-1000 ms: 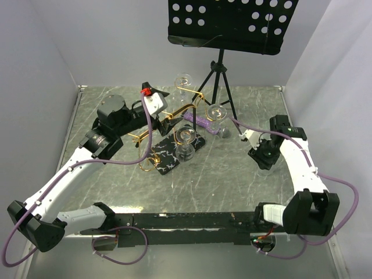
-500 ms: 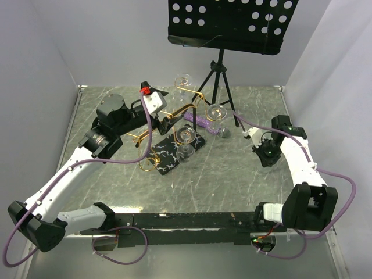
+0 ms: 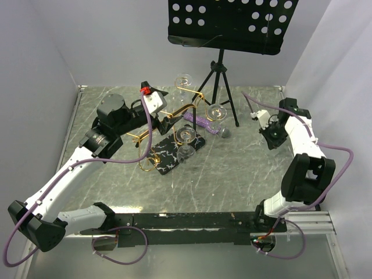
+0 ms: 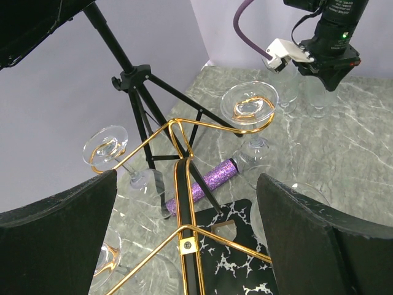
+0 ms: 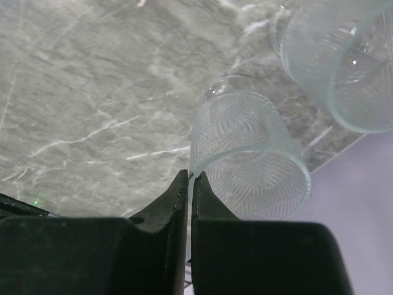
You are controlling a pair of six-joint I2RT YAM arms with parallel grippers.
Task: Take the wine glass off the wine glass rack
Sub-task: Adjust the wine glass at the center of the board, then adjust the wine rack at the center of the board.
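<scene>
The left hand [image 4: 187, 181] is hovering with its jaws standing as far apart as they go and nothing between them. It is straddling the thin gold pole of the wine glass rack [image 4: 184, 227] from the side. Just past its fingertips the pole is branching into curled arms. On the far right arm a wine glass [image 4: 249, 106] is hanging upside down, its foot sitting in the spiral and its bowl dangling below. A second glass [image 4: 105, 146] is hanging the same way from the far left arm. Beyond the rack a black tripod [image 4: 138, 80] is standing, with a purple glitter tube [image 4: 212, 179] lying at its feet.

The right hand [image 5: 189, 176] is sitting over the far right of the table [image 5: 92, 92], well apart from the rack, with its jaws pressed together. Its tips are right at the rim of a patterned tumbler [image 5: 245, 153]; whether they are pinching that rim is not clear.

The step in hand looks like the right hand's move by the tumbler. Taking a hanging glass off well probably means going for the stem just under the spiral, not the bowl, and closing gently. The foot should then be slid out through the spiral's open mouth, not pulled straight down. Staying clear of the neighbouring arms matters too, as a knock could be tipping the slim rack or swinging the other glasses.
</scene>
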